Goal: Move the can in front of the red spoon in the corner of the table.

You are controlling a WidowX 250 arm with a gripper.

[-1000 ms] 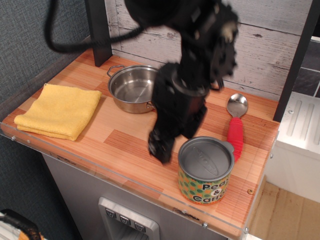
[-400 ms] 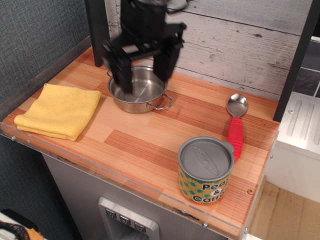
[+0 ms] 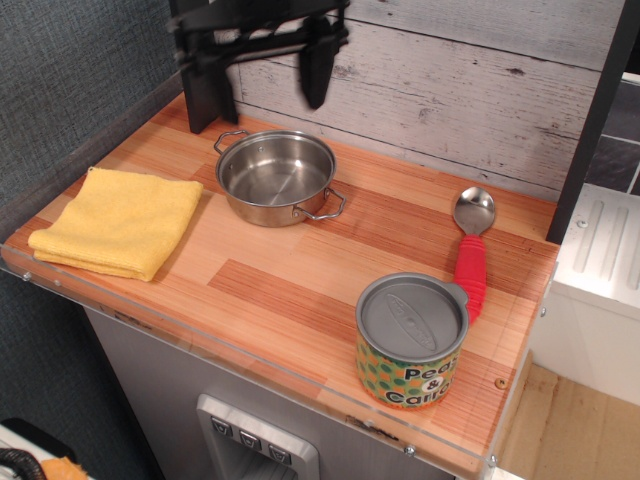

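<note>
1. Black jaws of the gripper [image 3: 262, 70] hang at the top edge of the picture, spread wide apart with nothing between them; one finger [image 3: 316, 58] shows clearly, the other blends into a dark post [image 3: 205, 75] at the back left
2. Steel pot [image 3: 277, 177] sits directly below the jaws, empty, with a wire handle on each side, well clear of the fingers
3. Yellow cloth [image 3: 118, 220] lies folded just beside the pot on the bench's left end, near the front edge
4. Grey-lidded can [image 3: 411, 340] stands upright near the front right corner of the bench [image 3: 270, 280], its green-and-orange dotted label facing forward
5. Red spoon [image 3: 471, 250] lies just behind and to the right of the can, its ribbed handle pointing toward the front, the handle's end reaching the can's lid rim; I cannot tell whether they touch; its silver bowl points toward the plank wall [image 3: 470, 80]
6. Clear plastic rim [image 3: 200, 345] runs along the bench's front edge, above a grey base [image 3: 150, 390]
</note>
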